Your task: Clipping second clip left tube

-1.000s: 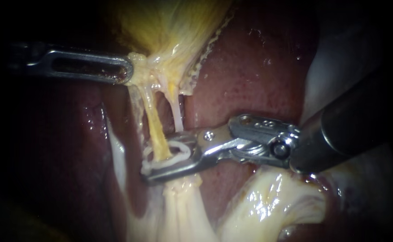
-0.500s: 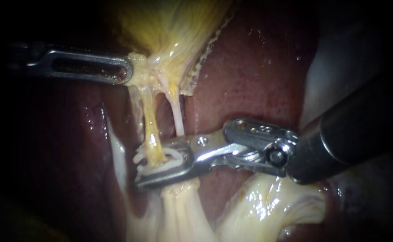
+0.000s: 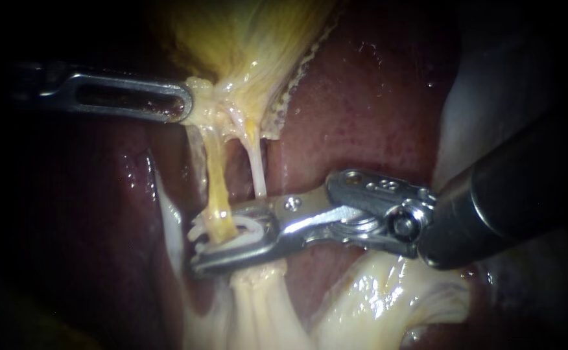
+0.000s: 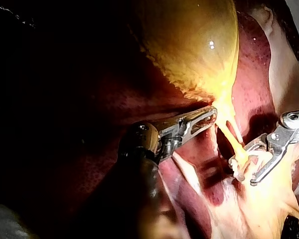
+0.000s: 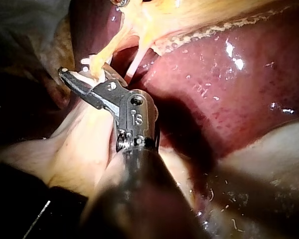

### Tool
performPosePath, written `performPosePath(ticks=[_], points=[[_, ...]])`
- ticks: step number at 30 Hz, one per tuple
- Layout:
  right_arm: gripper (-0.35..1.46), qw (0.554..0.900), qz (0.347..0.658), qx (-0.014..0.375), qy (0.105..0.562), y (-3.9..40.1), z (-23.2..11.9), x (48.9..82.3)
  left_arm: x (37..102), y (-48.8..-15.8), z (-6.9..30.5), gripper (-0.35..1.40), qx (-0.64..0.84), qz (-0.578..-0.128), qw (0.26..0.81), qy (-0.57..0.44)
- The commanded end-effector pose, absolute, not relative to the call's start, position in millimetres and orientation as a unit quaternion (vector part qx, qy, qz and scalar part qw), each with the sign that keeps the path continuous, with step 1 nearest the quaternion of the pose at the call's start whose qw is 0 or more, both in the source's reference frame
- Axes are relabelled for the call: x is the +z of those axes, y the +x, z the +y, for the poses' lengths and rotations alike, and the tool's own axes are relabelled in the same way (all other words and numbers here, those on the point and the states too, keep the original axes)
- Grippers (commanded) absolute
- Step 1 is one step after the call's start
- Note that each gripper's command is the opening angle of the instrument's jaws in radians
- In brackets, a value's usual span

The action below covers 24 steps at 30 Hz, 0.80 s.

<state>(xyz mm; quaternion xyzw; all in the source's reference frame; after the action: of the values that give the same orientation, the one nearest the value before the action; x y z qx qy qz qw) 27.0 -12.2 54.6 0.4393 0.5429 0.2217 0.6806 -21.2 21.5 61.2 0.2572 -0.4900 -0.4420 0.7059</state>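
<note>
Holding a white clip (image 3: 250, 225) between its 2 jaws, my right instrument (image 3: 200, 246) straddles the left tube (image 3: 214, 181); the clip looks not yet squeezed flat. Farther back, my left instrument (image 3: 181, 104) is clamped on the gallbladder (image 3: 245, 39).

Endoscope close, wrist views seemingly sharing tubes (image 3: 216, 188)

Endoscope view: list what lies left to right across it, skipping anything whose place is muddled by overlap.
left instrument → left tube → right tube → right instrument's shaft
</note>
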Motion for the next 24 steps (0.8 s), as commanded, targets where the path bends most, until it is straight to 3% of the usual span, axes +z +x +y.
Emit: performPosePath(ticks=[1,8,12,16,24], points=[[0.31,0.681,0.543,0.221,0.439,27.0,-12.1,54.6,61.1,-21.2,21.5,-0.35,-0.442,-0.49,0.706,0.257],[0.12,0.679,0.539,0.226,0.445,26.8,-12.2,54.5,61.1,-21.2,21.4,-0.35,-0.442,-0.49,0.706,0.257],[-0.35,0.672,0.527,0.243,0.46,26.6,-12.3,54.5,61.1,-21.2,21.4,-0.35,-0.442,-0.49,0.706,0.257],[-0.35,0.665,0.513,0.263,0.475,26.7,-12.2,54.7,61.1,-21.2,21.4,-0.35,-0.442,-0.49,0.706,0.257],[-0.35,0.666,0.513,0.261,0.475,26.9,-12.4,55.0,61.1,-21.2,21.5,-0.35,-0.442,-0.49,0.706,0.257]])
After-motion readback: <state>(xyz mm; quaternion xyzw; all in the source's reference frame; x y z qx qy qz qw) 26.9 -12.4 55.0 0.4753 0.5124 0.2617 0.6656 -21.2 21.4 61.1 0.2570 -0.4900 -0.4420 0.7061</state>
